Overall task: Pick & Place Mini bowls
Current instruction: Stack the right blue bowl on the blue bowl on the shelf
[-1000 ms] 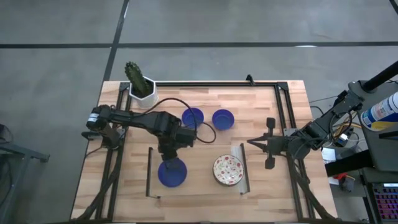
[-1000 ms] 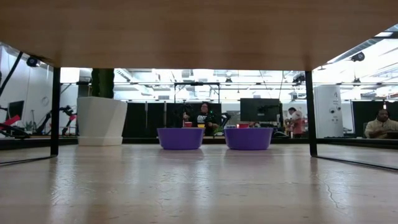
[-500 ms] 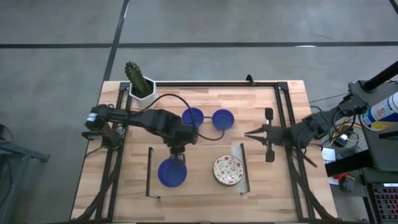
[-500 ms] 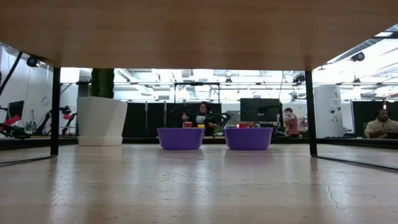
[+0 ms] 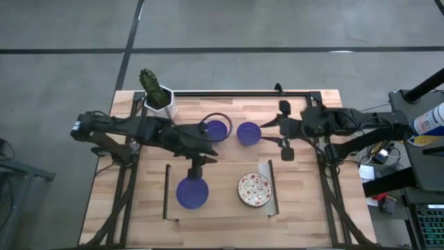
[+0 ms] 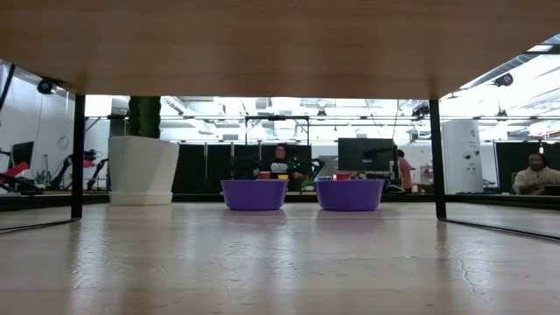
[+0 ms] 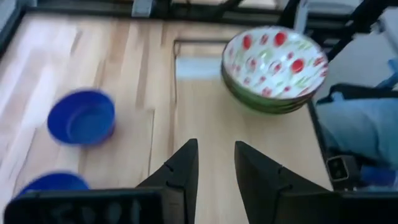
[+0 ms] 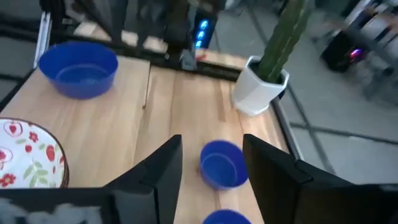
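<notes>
Bowls sit in two groups: two blue ones side by side on the tabletop toward the far edge, one nearer the cactus pot and one to its right, and nearer the front, on a raised shelf, a third blue bowl with the floral bowls beside it, which in the left wrist view look like two nested together. Those front bowls lie between two upright bars, which I take to be the drop zone, so two blue bowls seem left to bring over. The left gripper hangs well above the front blue bowl with its fingers a little apart and nothing between them, so a placing looks just done on that side. The right gripper sits just beside the right-hand far bowl, its fingers partly open and empty, with a far blue bowl framed between them in its wrist view. This reads as the approach to the next pick: the right gripper needs to come down over a bowl's rim, one finger inside and one outside, and close before lifting. The glossy rim may slip if the grip is shallow.
</notes>
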You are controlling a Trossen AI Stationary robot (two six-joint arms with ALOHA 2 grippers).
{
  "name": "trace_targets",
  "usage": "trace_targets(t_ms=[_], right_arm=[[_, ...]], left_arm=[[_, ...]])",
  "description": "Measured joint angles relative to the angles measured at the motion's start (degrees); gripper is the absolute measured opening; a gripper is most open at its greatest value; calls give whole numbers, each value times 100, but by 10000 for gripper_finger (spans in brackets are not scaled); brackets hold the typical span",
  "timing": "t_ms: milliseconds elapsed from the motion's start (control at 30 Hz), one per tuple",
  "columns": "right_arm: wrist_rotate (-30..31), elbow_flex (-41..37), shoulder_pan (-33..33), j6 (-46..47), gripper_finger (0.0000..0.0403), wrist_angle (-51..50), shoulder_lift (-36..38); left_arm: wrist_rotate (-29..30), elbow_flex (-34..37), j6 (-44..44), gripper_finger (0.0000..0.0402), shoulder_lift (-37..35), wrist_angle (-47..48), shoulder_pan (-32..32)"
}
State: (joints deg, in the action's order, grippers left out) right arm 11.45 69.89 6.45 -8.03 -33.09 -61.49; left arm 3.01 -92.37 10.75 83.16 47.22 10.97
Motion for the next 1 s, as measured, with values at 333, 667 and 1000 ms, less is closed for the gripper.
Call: trace_targets(t_ms=[333, 667, 1000], right_arm=[[-734, 1570, -1026, -828, 169, -1147, -1392], [-2046, 2862, -2524, -1047, 164, -2826, -2601], [-3176, 3186, -3840, -1401, 154, -3904, -3625]], left_arm=[[-8, 2221, -295, 97, -1398, -2322, 38], [-45, 3587, -150, 97, -2401, -3385, 49], [-46, 4019, -179, 97, -2837, -3611, 51]])
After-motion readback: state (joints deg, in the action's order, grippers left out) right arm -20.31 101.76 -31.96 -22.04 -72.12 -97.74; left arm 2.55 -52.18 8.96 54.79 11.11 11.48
